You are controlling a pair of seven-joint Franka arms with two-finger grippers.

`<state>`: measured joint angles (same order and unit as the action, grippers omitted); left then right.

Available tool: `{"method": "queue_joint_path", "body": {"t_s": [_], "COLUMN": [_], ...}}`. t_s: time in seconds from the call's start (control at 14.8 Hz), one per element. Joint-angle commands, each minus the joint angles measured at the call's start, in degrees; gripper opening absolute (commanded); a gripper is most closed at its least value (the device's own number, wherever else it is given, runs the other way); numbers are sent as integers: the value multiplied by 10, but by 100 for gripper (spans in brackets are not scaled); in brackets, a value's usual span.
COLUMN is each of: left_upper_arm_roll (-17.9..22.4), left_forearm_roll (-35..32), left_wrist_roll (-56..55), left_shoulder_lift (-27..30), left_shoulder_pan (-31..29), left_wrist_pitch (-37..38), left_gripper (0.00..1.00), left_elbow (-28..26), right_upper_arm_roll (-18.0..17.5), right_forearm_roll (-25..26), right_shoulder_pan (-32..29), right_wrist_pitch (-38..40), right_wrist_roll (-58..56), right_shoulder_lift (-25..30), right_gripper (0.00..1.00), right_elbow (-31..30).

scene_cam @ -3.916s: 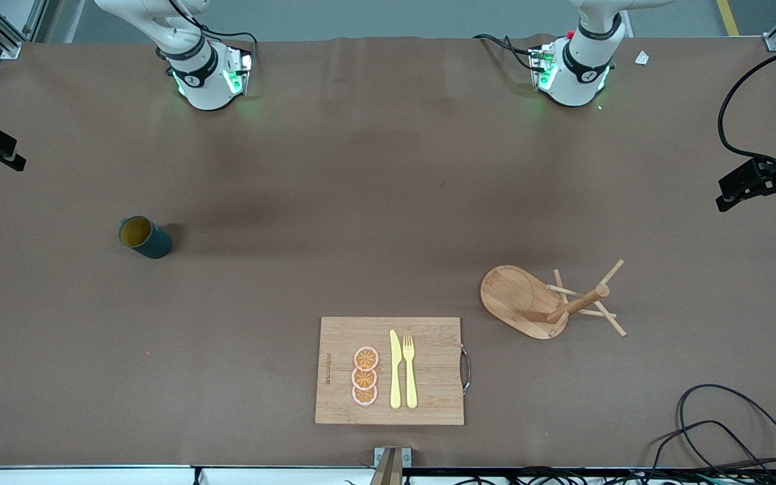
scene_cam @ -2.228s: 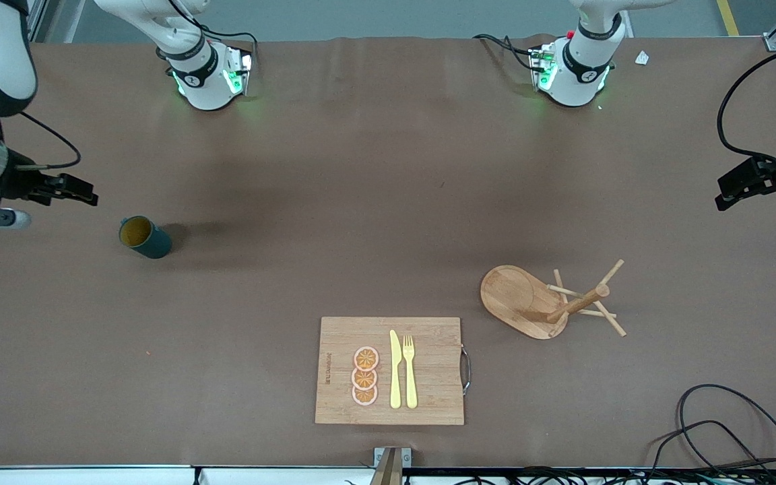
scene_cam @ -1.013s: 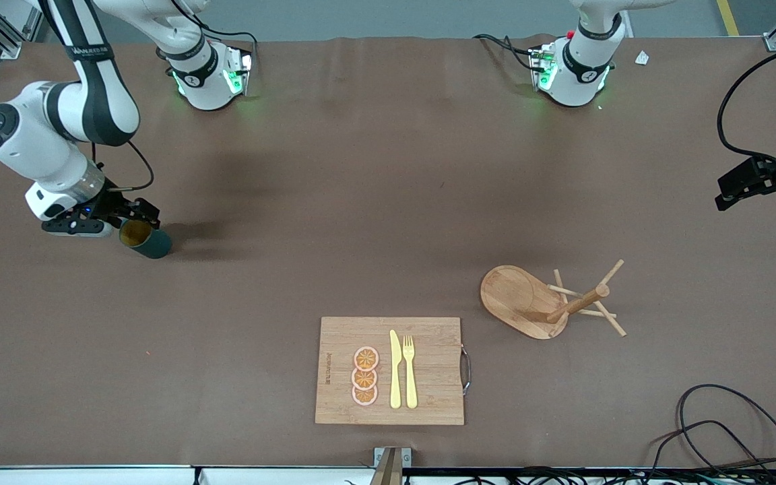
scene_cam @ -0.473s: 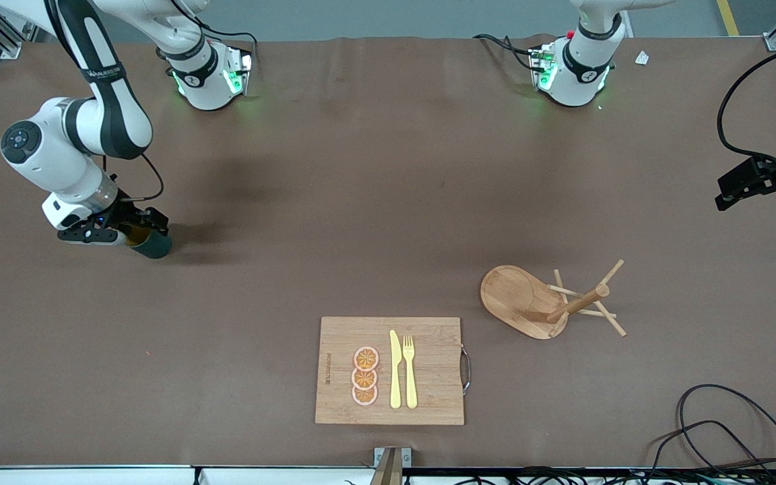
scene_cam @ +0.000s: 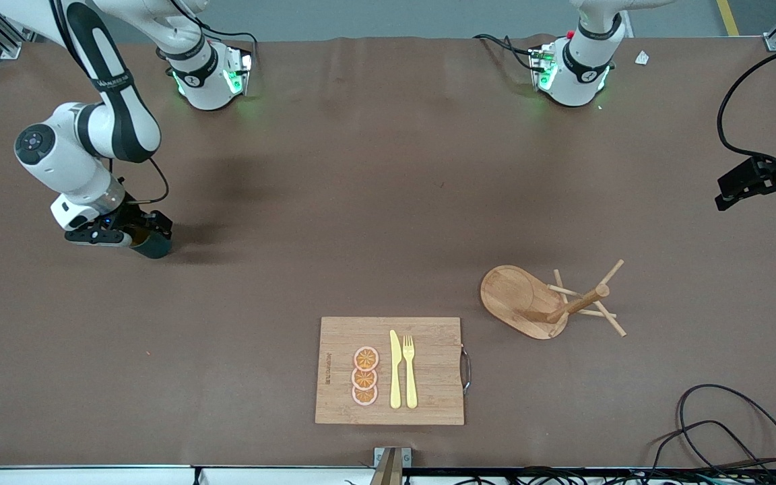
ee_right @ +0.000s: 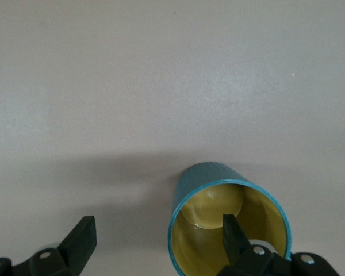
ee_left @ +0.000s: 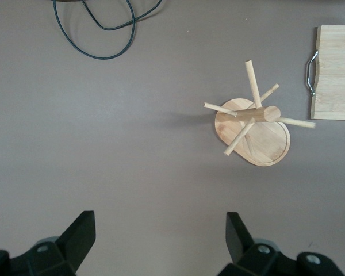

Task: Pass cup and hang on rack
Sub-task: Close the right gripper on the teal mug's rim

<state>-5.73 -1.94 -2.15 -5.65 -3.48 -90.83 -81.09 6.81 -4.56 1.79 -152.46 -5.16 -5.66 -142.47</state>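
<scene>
At the right arm's end of the table, the right gripper (scene_cam: 137, 232) is down at the cup (scene_cam: 153, 245), a dark teal mug standing upright on the brown table (scene_cam: 374, 202). In the right wrist view the fingers are spread wide: one fingertip (ee_right: 234, 234) sits inside the yellow hollow of the cup (ee_right: 227, 221), by its rim, while the other (ee_right: 82, 237) hangs outside over bare table, well apart from the cup's ribbed wall. Nothing is pinched. Toward the middle, close to the front camera, a bamboo cutting board (scene_cam: 389, 370) carries three orange slices (scene_cam: 365, 376), a yellow knife (scene_cam: 395, 369) and a yellow fork (scene_cam: 409, 370). Toward the left arm's end stands the rack (scene_cam: 550, 302), a light wooden mug tree on an oval base with bare pegs, beside the board and slightly farther from the camera. The left gripper (scene_cam: 762, 181) waits in the air near the table's edge at the left arm's end; in the left wrist view its fingers (ee_left: 80, 236) are spread and hold nothing, with the rack (ee_left: 254, 129) showing below.
</scene>
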Motion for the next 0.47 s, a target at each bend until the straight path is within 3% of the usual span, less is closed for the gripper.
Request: {"method": "queue_joint_path", "body": {"t_s": [0.0,0.14,0.27,0.41], "left_upper_arm_roll": [-2,-2,-2,-2], "left_forearm_roll": [-4,-4,-4,-4], "left_wrist_roll": [-1,-1,-1,-1], "left_shoulder_lift": [2,2,2,2], "left_shoulder_pan": [-2,-1,-1,-1], "left_wrist_pitch": [7,7,7,7], "left_gripper": [100,100,100,100], "left_elbow": [7,7,7,7], "right_upper_arm_roll": [0,0,0,0], "right_forearm_roll": [-9,-9,-9,-9], "right_shoulder_pan": [5,5,5,5], "right_wrist_pitch": [-12,-11,-11,-11], "right_wrist_roll": [4,3,3,2], "right_shoulder_lift": [3,3,3,3], "right_gripper": [96,80,58,46], "right_elbow": [-17,-18,-18,-18]}}
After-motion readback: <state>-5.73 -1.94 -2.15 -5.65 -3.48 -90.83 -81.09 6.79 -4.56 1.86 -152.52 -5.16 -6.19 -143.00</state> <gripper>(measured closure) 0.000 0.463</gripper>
